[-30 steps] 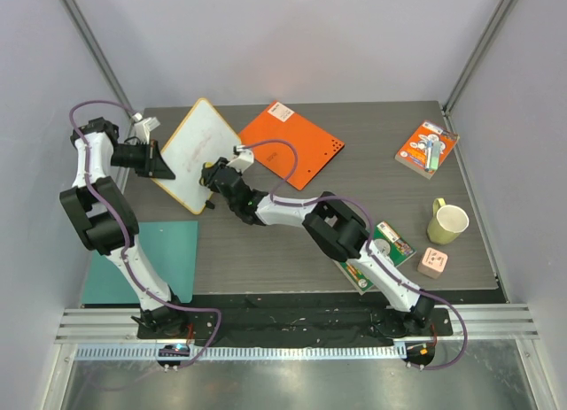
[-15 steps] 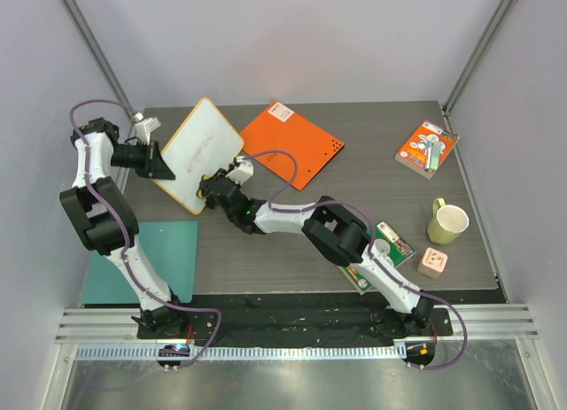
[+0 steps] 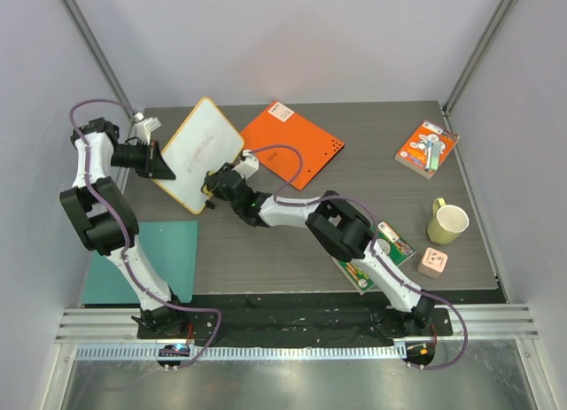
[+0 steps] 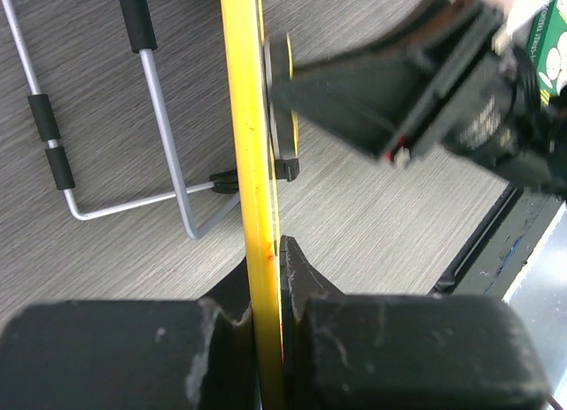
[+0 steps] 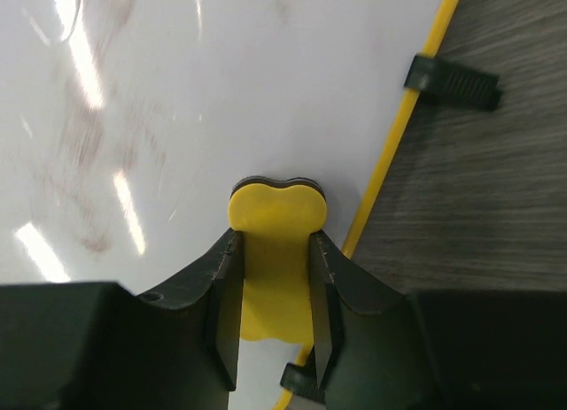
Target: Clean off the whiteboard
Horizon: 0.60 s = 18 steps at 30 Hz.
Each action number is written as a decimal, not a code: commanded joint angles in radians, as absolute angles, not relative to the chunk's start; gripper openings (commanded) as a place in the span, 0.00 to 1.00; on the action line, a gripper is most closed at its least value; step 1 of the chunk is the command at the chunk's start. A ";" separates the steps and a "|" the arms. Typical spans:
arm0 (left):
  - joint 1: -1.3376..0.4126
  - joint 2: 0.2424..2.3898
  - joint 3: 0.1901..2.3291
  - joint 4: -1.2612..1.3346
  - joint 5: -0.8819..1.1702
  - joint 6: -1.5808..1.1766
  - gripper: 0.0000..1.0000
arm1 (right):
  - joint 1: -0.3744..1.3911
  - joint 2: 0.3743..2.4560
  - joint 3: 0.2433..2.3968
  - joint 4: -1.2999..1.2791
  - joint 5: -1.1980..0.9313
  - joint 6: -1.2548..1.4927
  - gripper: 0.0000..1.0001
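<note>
Top external view shows the whiteboard [image 3: 202,144] at the far left of the surface [image 3: 354,224], just beside the orange board [image 3: 292,144]. It is propped at a tilt rather than lying flat. Its long axis runs from near-left to far-right, and its written face looks up and toward the right arm.

In the left wrist view the board appears edge-on, with a wire stand [image 4: 168,153] behind it. The left end effector [image 4: 264,326] is clamped on the yellow rim, which steadies the board. The right end effector [image 5: 275,295] is closed on a yellow eraser [image 5: 277,220]. The eraser is pressed flat against the white face close to the rim on the board's near-right edge.

The step in hand looks like the wiping itself, well along. Most of the face reads clean, but faint grey-brown smudges [image 5: 89,144] show farther in from the eraser. Light streaks also show toward the far half in the overhead view.

The next move probably calls for sweeping the eraser away from the rim and across those smudges, along the long axis. Pressure should stay even and square to the tilted face. The left clamp must stay firm, since the board only leans on the stand and a hard push could tip or slide it. Running the eraser off the edge beside it would lose contact.
</note>
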<state>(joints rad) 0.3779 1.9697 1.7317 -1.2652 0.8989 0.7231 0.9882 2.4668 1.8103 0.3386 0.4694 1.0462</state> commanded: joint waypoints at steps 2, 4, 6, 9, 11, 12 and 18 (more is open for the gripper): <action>0.302 1.977 1.675 -1.365 0.907 0.896 0.00 | 0.888 2.531 1.861 0.250 0.508 0.983 0.01; 0.302 1.977 1.674 -1.368 0.908 0.900 0.00 | 0.881 2.540 1.873 0.252 0.511 0.976 0.01; 0.302 1.976 1.672 -1.370 0.908 0.902 0.00 | 0.879 2.549 1.894 0.261 0.485 0.953 0.01; 0.302 1.976 1.667 -1.368 0.907 0.905 0.00 | 0.894 2.569 1.919 0.273 0.431 0.945 0.01; 0.304 1.977 1.666 -1.370 0.908 0.905 0.00 | 0.923 2.574 1.924 0.276 0.405 0.939 0.01; 0.302 1.977 1.666 -1.371 0.910 0.904 0.00 | 0.934 2.574 1.924 0.287 0.399 0.925 0.01; 0.302 1.979 1.663 -1.373 0.914 0.910 0.00 | 1.026 2.579 1.996 0.282 0.359 0.867 0.01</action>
<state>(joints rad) 0.3779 1.9617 1.7203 -1.2686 0.9058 0.7151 0.9096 2.5278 1.9141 0.3046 0.4969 0.9257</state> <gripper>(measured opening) 0.053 0.354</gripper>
